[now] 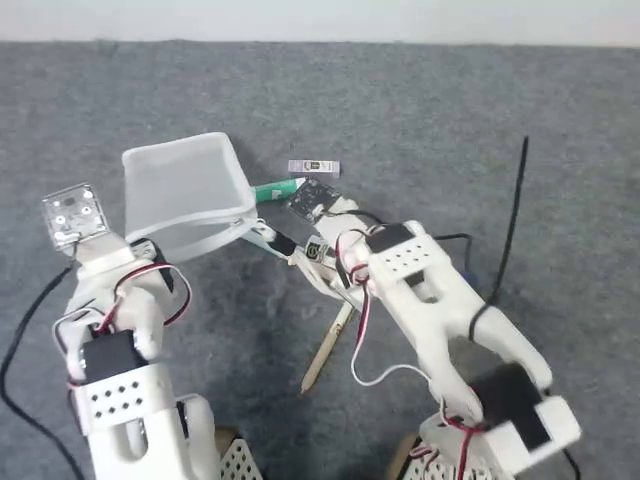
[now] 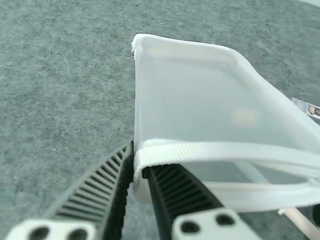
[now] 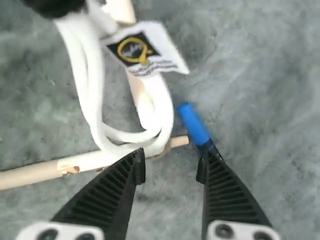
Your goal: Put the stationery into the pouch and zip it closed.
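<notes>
White pouch point(image 2: 200, 95) rim clamped in my left hand point(image 2: 138, 159) | right hand point(image 3: 172, 159), at pouch's 4 o'clock, part open over blue pen point(image 3: 191, 122)

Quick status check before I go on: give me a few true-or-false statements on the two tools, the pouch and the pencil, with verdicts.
1. The left tool is shut on the rim of the pouch. True.
2. The right tool is gripping the blue pen. False: it is open, and the pen lies by one of its fingertips.
3. The pouch is zipped closed. False: its mouth gapes open.
4. The wooden pencil lies on the grey carpet, outside the pouch. True.
</notes>
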Motion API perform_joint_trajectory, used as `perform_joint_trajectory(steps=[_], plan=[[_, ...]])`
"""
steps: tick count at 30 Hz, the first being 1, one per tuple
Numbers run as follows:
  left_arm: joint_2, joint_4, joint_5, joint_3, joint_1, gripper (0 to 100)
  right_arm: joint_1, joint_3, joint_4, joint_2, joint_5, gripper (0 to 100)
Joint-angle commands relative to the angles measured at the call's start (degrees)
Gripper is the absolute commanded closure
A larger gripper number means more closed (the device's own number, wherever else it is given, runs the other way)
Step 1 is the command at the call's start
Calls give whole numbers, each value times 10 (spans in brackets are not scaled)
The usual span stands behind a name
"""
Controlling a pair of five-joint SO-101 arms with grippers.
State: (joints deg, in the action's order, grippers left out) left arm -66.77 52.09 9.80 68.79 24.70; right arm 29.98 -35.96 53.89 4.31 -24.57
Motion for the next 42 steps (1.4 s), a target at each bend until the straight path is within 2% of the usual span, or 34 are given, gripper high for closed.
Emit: perform_joint_trajectory(steps=[1,6,21,25,26,36,42], plan=[[1,-4,9,-44,9,989,-13,41,-2,-8,-27,833],[1,-4,8,-44,11,989,-32,62,-2,-36,-47,835],[1,-4,7,-44,10,989,-87,176,5,-188,-47,840],[1,-3,7,-43,9,988,-87,207,34,-209,-47,955],[1,2,7,-44,8,988,-87,212,36,-211,-47,995],[1,6,7,-44,6,988,-89,214,59,-191,-42,993],[2,23,-6,-58,-29,988,-89,198,75,-124,28,993]])
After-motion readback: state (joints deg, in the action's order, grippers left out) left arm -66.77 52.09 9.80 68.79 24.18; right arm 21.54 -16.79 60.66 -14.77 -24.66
